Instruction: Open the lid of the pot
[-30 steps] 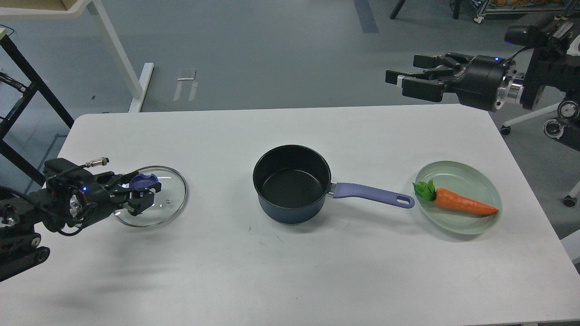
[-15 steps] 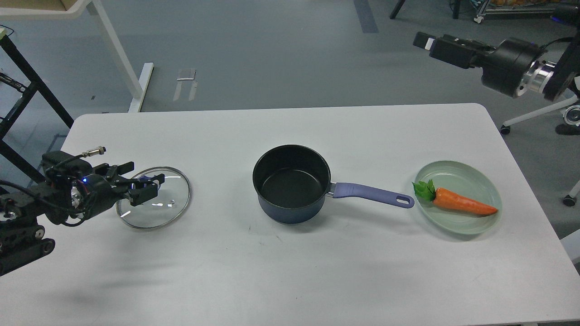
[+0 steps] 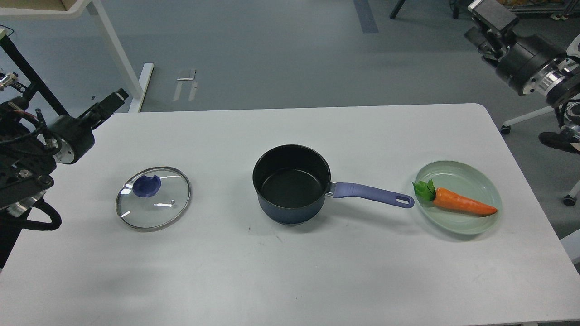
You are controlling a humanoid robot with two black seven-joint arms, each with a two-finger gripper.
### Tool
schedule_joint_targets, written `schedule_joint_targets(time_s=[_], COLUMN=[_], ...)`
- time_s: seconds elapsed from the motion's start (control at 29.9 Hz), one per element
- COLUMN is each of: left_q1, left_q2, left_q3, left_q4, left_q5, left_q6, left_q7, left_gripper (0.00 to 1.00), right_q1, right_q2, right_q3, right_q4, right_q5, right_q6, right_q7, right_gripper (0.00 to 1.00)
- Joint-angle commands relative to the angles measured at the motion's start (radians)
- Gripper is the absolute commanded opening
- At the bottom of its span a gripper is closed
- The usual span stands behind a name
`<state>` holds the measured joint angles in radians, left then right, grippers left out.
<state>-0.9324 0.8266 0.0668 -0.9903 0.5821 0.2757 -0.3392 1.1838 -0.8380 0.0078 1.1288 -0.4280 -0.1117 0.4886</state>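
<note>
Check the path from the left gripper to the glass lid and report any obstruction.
Nothing visible stands between them. The left gripper hangs over the white table's far left edge, and only bare tabletop separates it from the round glass lid with the blue knob.

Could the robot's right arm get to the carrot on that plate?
Probably yes: the carrot lies uncovered on the plate, nothing stands over it, and the right end effector hangs high on that side.

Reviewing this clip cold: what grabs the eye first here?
The open dark pot with its purple handle sits mid-table. Its glass lid lies flat to the left, apart from both raised grippers. On the right, an orange carrot rests on a pale green plate.
</note>
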Motion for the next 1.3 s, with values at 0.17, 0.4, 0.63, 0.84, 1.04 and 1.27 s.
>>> schedule_joint_targets(time_s=[0.17,0.4,0.63,0.84,1.04,1.27], left_q1=[0.009,0.01,0.029,0.046,0.047,0.046], left_q2=[-0.162,-0.299,-0.409,-0.469,-0.48,-0.471], left_q3=[-0.191,-0.315,-0.447,-0.536,-0.559,-0.584], left_q4=[0.085,0.234,0.34,0.346,0.344,0.344], left_q5=[-0.37,-0.646,-0.754,-0.811,-0.82,-0.838], left_q6=[-0.056,-0.196,-0.351,-0.391,-0.438,-0.46], left_q7=[0.002,0.0,-0.001,-0.007,-0.007,-0.015], left_gripper=[0.99,0.99,0.99,1.0,1.0,1.0], right_q1=[-0.22,-0.332,-0.348,-0.348,-0.345,-0.348], right_q2=[0.135,0.339,0.508,0.576,0.582,0.577], right_q3=[0.288,0.52,0.653,0.669,0.693,0.704], right_q4=[-0.089,-0.244,-0.342,-0.368,-0.363,-0.36], right_q5=[0.235,0.319,0.385,0.475,0.534,0.538], right_q6=[0.0,0.003,0.032,0.105,0.182,0.214], right_q7=[0.0,0.0,0.0,0.0,0.0,-0.008], right_gripper=[1.0,1.0,1.0,1.0,1.0,1.0])
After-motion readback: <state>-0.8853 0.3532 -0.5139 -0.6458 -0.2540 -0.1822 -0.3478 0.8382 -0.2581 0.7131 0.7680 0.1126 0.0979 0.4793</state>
